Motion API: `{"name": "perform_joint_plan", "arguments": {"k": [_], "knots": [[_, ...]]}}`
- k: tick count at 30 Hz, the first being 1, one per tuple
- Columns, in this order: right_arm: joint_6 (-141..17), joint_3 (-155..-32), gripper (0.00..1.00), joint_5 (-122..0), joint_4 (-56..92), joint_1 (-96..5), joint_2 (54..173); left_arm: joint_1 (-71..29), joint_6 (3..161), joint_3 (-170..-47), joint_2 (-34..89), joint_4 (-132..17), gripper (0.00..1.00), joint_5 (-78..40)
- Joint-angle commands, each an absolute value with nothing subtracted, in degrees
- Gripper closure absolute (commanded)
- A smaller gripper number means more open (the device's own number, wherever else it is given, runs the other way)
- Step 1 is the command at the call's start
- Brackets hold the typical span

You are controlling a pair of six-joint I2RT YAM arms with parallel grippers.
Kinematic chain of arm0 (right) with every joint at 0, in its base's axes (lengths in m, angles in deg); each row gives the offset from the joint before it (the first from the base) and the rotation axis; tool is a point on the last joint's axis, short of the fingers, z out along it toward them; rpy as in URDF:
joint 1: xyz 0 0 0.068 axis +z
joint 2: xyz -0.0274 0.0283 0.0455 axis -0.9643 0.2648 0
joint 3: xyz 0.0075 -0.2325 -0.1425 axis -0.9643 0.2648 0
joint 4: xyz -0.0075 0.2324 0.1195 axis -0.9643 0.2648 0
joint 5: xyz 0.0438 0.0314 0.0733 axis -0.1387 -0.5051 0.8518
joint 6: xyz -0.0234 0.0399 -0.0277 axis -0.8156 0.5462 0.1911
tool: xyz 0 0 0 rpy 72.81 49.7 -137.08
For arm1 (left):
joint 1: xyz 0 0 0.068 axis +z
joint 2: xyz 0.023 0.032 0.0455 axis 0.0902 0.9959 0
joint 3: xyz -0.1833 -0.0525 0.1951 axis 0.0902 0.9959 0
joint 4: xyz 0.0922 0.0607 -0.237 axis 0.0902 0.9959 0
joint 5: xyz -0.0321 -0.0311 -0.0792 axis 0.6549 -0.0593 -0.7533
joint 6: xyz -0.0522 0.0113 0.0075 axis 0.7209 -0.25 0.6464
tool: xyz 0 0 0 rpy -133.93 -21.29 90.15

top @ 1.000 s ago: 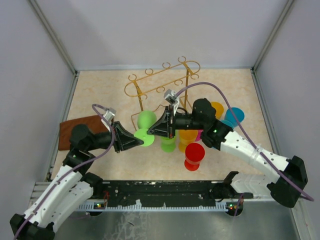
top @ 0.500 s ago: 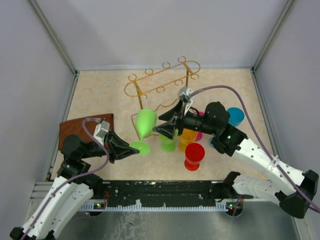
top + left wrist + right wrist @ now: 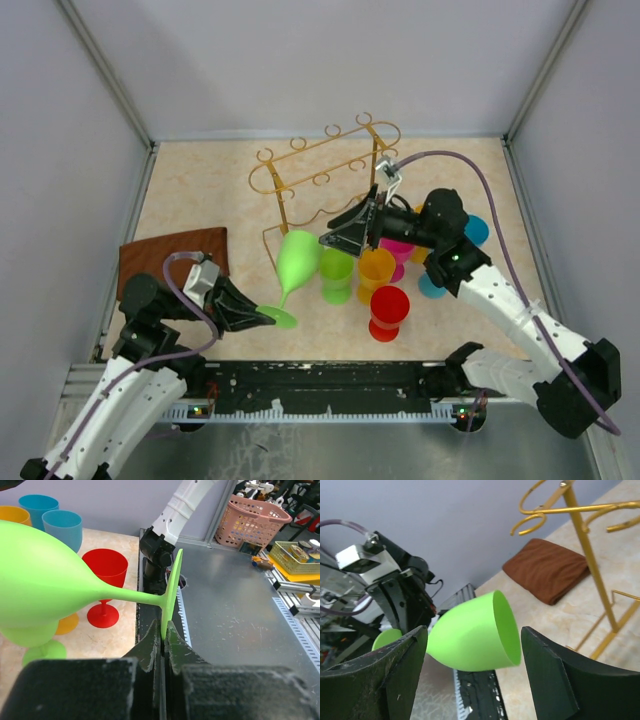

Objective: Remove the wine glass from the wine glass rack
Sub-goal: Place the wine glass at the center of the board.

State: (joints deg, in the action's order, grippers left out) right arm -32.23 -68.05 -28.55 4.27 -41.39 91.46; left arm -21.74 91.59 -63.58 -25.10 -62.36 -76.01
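The lime-green wine glass (image 3: pixel 297 258) is clear of the rack (image 3: pixel 374 165), hanging tilted just in front of the rack's left end, bowl leaning toward the rack's base and foot pointing away from it. The left gripper (image 3: pixel 262 316) has it, fingers pressed together on the thin edge of the foot and nothing more, as the left wrist view shows plainly. The right gripper (image 3: pixel 335 243) sits in front of the rack's middle with its fingers spread wide; in its own wrist view the bowl floats between them, apparently untouched. So the glass looks to be off the rails, and what remains is to land it. That edge pinch is a slim hold with the whole bowl hanging out on the stem, so slow, smooth wrist motion seems wise: bring the stem upright first, then lower the foot flat. The bare table (image 3: pixel 200 190) left of the rack looks the safer spot, since the coloured cups (image 3: pixel 377 268) crowd the space in front of the rack's right half. The right arm would do best to draw straight back, clear of the rack's upright.
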Motion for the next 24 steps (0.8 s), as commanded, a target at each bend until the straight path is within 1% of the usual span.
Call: {"name": "perform_joint_plan", "arguments": {"k": [1,5,11,20,22,24], "knots": [[-24.36,-68.58,0.25,-18.79,-8.03,-41.29,94.46,-22.07,89.67,-64.83,-25.39,-64.89,1.0,-79.35],[-19.23,-68.01,0.26,-14.38,-13.95,-41.34,97.21,-22.07,89.93,-64.64,-25.33,-64.48,1.0,-80.03],[-18.32,-67.95,0.26,-11.19,-15.73,-40.53,98.63,-22.07,90.55,-64.74,-25.98,-64.57,1.0,-81.23],[-24.37,-69.05,0.27,-12.07,-9.01,-38.03,98.59,-22.08,90.42,-64.95,-26.88,-64.95,1.0,-81.86],[-25.14,-69.25,0.28,-12.59,-7.42,-37.95,98.58,-22.07,90.41,-64.92,-27.21,-64.78,1.0,-81.85],[-24.8,-69.23,0.32,-12.11,-7.29,-37.8,98.7,-22.07,90.09,-64.86,-27.56,-64.48,1.0,-81.67]]}}
